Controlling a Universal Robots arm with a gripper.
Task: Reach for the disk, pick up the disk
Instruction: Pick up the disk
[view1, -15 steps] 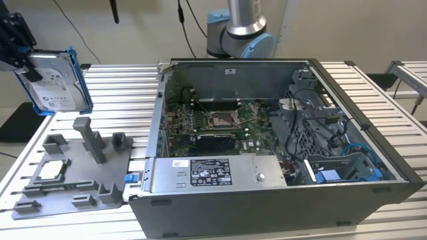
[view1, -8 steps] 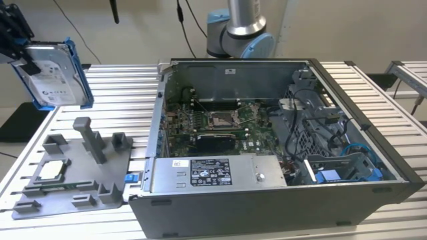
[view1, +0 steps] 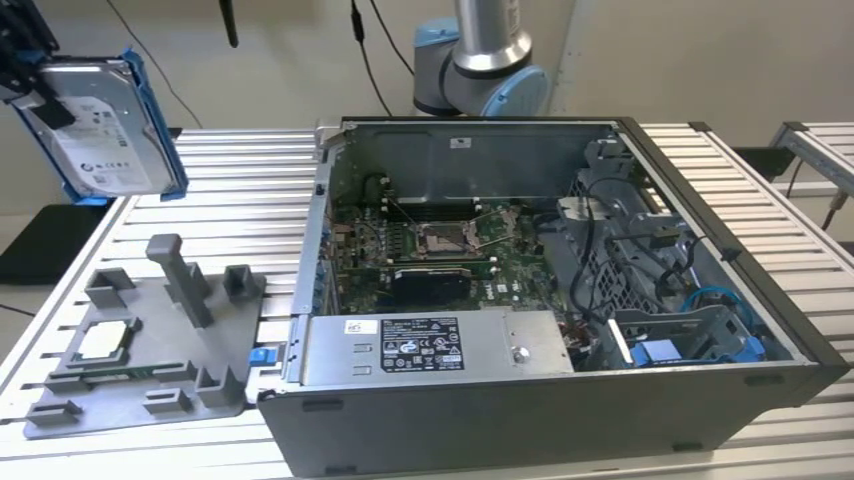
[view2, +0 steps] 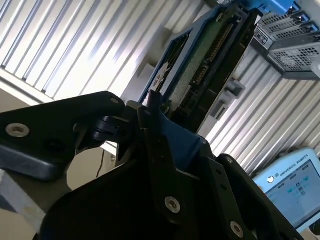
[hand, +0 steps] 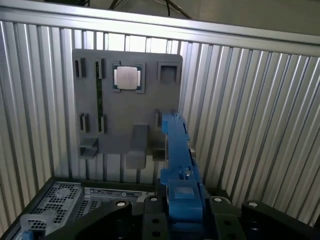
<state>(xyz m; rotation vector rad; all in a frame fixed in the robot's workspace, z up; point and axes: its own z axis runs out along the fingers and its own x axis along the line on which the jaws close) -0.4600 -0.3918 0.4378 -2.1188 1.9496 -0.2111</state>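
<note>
Disk (view1: 114, 125) hung at upper left of the exterior view, long axis almost upright. We saw the gripper (view1: 38, 92) clamped on its leftmost edge there.

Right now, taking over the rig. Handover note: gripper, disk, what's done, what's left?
Gripper: shut on the disk, clamped on its blue-bracketed edge.
Disk: in the air, tilted near upright, above the slatted table at the exterior view's left. It is apart from the grey fixture and the open computer case.
Done: reach and pick-up; the disk rests on no surface.
Left: nothing of this task shows undone.
</note>
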